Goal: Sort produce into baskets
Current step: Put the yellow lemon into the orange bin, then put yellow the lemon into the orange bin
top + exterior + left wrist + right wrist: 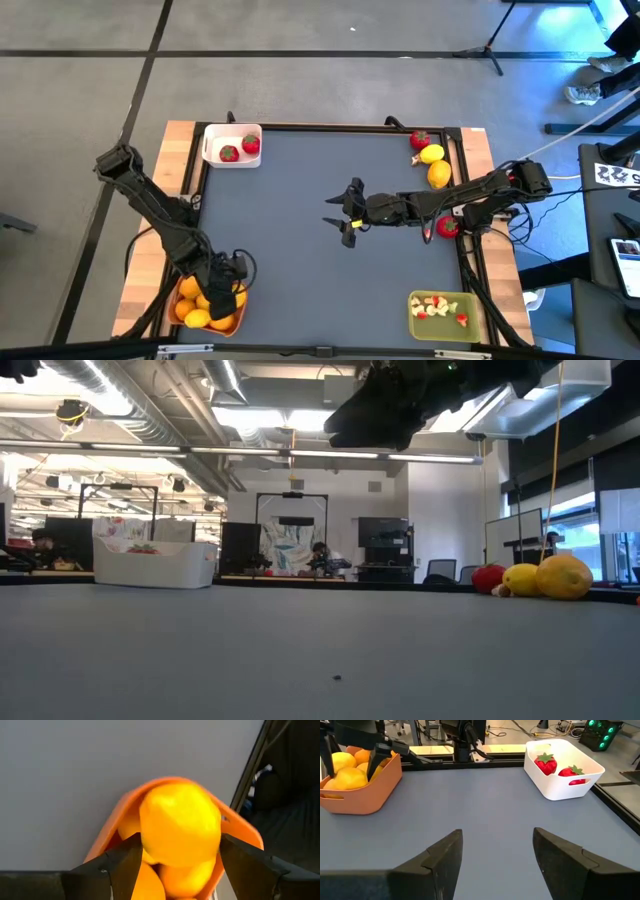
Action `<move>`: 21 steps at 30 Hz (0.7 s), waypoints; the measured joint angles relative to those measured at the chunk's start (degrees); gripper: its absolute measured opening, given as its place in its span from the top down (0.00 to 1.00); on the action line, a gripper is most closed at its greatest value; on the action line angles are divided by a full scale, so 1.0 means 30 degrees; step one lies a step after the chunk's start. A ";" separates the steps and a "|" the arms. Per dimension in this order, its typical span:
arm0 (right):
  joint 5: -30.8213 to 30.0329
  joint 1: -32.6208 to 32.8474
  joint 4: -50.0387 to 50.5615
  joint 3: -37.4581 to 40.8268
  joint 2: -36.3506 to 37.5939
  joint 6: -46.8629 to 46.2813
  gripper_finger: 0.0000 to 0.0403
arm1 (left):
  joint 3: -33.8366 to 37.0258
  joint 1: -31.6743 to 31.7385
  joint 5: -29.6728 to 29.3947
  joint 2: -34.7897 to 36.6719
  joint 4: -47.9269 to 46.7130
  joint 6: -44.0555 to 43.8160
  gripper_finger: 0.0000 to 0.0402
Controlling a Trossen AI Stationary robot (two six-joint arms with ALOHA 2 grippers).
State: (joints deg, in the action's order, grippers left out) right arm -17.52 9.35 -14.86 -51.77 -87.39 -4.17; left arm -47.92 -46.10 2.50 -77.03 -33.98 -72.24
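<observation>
My left gripper [222, 290] hangs over the orange basket [172, 300] at the table's near left corner, open, pointing steeply down. A yellow lemon [180, 825] sits between its fingers, on top of the other lemons and oranges [345, 777] heaped in the basket. My right gripper [345, 212] hovers open over the middle of the table with nothing between its fingers [445, 855]. The white basket [212, 150] at the far left holds two strawberries [240, 149]. The olive-green basket [412, 310] at the near right holds small pale and red bits. My left gripper has its two fingers [125, 862] on either side of the top lemon, coming from above at a slant. The lemon's sides [145, 840] meet the fingers' inner edges in the wrist view, but I cannot tell whether they touch. The lemon lies on the fruit below it.
Loose produce lies along the table's right side: a strawberry [419, 139] and two lemons [436, 165] at the far right, and another strawberry [447, 227] beside the right arm. The dark mat [300, 260] between the baskets is bare. People sit at desks in the room behind.
</observation>
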 joint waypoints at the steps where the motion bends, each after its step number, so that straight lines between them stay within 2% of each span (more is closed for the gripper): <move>1: 0.0000 -0.0001 -0.0005 0.0000 -0.0003 -0.0005 0.41 | 0.0000 0.0070 0.0432 0.0034 -0.0061 0.0086 0.36; 5: 0.0000 0.0005 -0.0005 0.0000 -0.0003 0.0003 0.41 | 0.0000 0.0253 0.1447 0.0325 -0.0078 0.0130 0.36; 13: 0.0022 -0.0003 -0.0008 0.0000 -0.0003 -0.0050 0.41 | 0.0000 0.0542 0.0973 0.2435 -0.1405 -0.0089 0.36; 16: 0.0029 0.0004 -0.0013 0.0000 -0.0003 -0.0128 0.41 | -0.0007 0.0902 -0.0424 0.3607 -0.1820 0.0137 0.36; 21: 0.0036 0.0003 -0.0157 0.0000 -0.0003 -0.0150 0.41 | -0.0007 0.1867 -0.5632 0.5139 -0.2035 0.2020 0.36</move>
State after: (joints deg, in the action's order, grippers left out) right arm -17.41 9.36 -15.33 -51.77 -87.39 -4.62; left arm -47.94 -40.50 -14.39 -61.62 -40.09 -66.18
